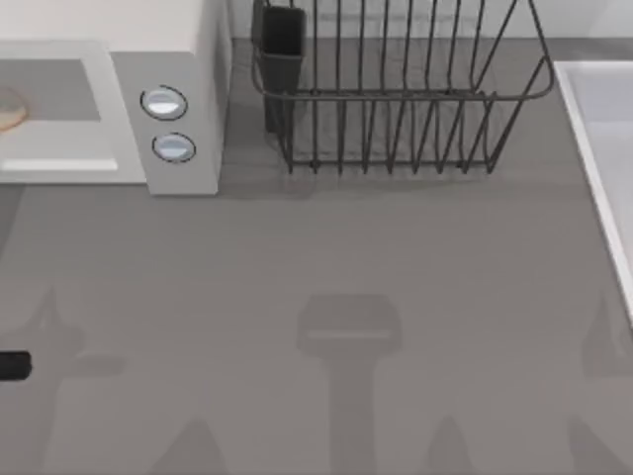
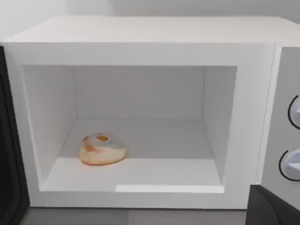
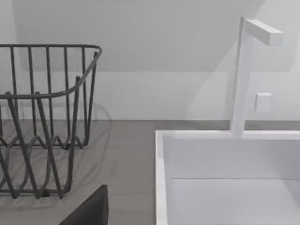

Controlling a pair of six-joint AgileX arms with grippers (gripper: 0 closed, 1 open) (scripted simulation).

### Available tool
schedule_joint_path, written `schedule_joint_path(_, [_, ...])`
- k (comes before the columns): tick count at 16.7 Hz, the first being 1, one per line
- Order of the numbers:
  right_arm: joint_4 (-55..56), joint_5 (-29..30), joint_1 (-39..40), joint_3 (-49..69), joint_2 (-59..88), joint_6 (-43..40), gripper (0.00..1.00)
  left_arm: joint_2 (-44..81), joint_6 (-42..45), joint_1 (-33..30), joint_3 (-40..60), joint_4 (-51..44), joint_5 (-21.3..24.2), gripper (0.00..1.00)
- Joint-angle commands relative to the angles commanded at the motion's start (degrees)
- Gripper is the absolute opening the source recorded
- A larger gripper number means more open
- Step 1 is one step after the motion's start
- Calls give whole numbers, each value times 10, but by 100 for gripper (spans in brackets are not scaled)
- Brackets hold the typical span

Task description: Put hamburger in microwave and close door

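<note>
Hamburger (image 2: 103, 149) rests on the microwave (image 2: 140, 35) cavity floor, ahead of the left end effector, whose grip state cannot be told; door (image 2: 7, 154) stands open beside it, so push its outer face squarely until flush.

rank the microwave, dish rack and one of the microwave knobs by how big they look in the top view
1. dish rack, widest of the three as framed.
2. microwave, cut off by the frame's left and top edges, so its full size is unsure.
3. knob, by far the smallest.
</note>
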Motion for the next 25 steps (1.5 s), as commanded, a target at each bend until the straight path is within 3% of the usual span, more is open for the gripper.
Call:
schedule_joint_path(9, [0,0,0,0,0,0,100,-106,-2,129,5,-110,129,0])
schedule_joint_path(14, [0,0,0,0,0,0,100,-97,-1,129,4,-99,129,0])
schedule_joint_path(25, [0,0,0,0,0,0,100,68,2,129,-30,98,129,0])
